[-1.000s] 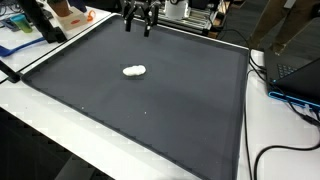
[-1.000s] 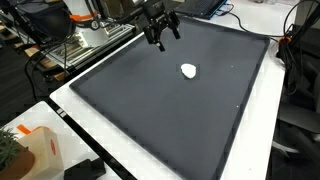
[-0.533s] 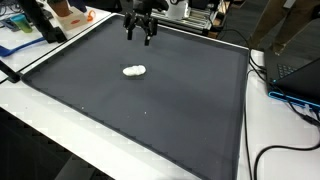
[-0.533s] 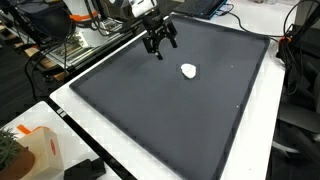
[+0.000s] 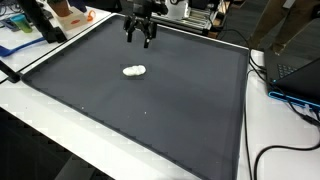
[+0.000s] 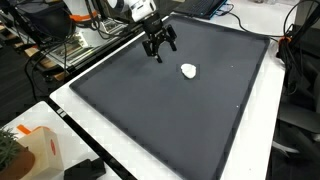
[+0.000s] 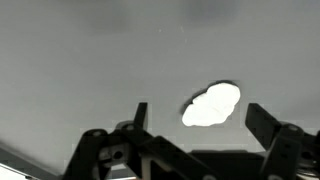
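A small white lumpy object [image 5: 134, 71] [image 6: 188, 70] lies on the dark mat [image 5: 150, 110] [image 6: 160, 110] in both exterior views. My gripper [image 5: 139, 39] [image 6: 160, 52] hangs open above the mat's far part, well short of the white object and touching nothing. In the wrist view the white object [image 7: 211, 105] shows ahead between my two black fingers [image 7: 140, 115], with the gripper [image 7: 200, 118] holding nothing.
A white table edge [image 5: 40, 110] borders the mat. Cables and a dark device [image 5: 290, 85] lie beside it in an exterior view. An orange-and-white box [image 6: 35, 150] and a wire rack [image 6: 75, 45] stand off the mat's edges.
The gripper has come down and moved a little over the mat toward the white object. It has stayed open. The white object has not moved.
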### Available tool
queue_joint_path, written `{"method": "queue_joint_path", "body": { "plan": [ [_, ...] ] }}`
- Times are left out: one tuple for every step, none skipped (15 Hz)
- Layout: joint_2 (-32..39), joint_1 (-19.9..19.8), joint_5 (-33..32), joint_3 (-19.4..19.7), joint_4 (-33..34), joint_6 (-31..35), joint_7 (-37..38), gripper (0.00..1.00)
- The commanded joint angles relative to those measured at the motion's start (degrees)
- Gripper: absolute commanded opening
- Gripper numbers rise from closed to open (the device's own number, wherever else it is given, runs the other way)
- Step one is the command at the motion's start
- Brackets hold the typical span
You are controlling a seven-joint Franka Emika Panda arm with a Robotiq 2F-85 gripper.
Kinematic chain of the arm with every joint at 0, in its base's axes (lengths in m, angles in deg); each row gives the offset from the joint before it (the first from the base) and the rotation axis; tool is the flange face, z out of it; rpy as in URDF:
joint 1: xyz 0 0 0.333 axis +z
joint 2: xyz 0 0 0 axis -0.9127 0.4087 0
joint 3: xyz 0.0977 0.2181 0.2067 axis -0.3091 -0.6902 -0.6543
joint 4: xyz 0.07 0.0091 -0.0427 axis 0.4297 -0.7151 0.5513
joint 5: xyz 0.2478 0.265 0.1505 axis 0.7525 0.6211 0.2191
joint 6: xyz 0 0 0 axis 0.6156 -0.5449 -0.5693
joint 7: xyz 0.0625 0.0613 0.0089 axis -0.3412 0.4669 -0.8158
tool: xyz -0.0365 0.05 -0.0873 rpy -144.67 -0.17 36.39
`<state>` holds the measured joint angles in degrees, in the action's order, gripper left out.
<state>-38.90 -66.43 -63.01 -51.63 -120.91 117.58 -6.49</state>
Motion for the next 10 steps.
{"method": "queue_joint_path", "body": {
  "plan": [
    [3.7, 2.0, -0.2, 0.7, 0.6, 4.6, 1.3, 1.00],
    [4.4, 2.6, 0.3, 1.0, 0.9, 5.6, 0.8, 1.00],
    [5.2, 3.2, 0.5, 1.1, 1.2, 6.3, 0.5, 1.00],
    [5.9, 3.5, 0.2, 0.8, 1.6, 7.3, 0.8, 1.00],
    [6.9, 4.2, 0.7, 0.9, 2.2, 8.3, 0.4, 1.00],
    [7.4, 4.5, 0.4, 0.5, 2.7, 9.4, 0.9, 1.00],
    [8.0, 5.0, 0.5, 0.5, 3.2, 10.3, 0.7, 1.00],
    [8.5, 5.5, 0.6, 0.6, 3.7, 11.1, 0.5, 1.00],
    [8.8, 5.6, 0.2, 0.3, 4.0, 11.6, 0.7, 1.00],
    [9.2, 5.9, 0.2, 0.2, 4.3, 11.8, 0.8, 1.00]
  ]
}}
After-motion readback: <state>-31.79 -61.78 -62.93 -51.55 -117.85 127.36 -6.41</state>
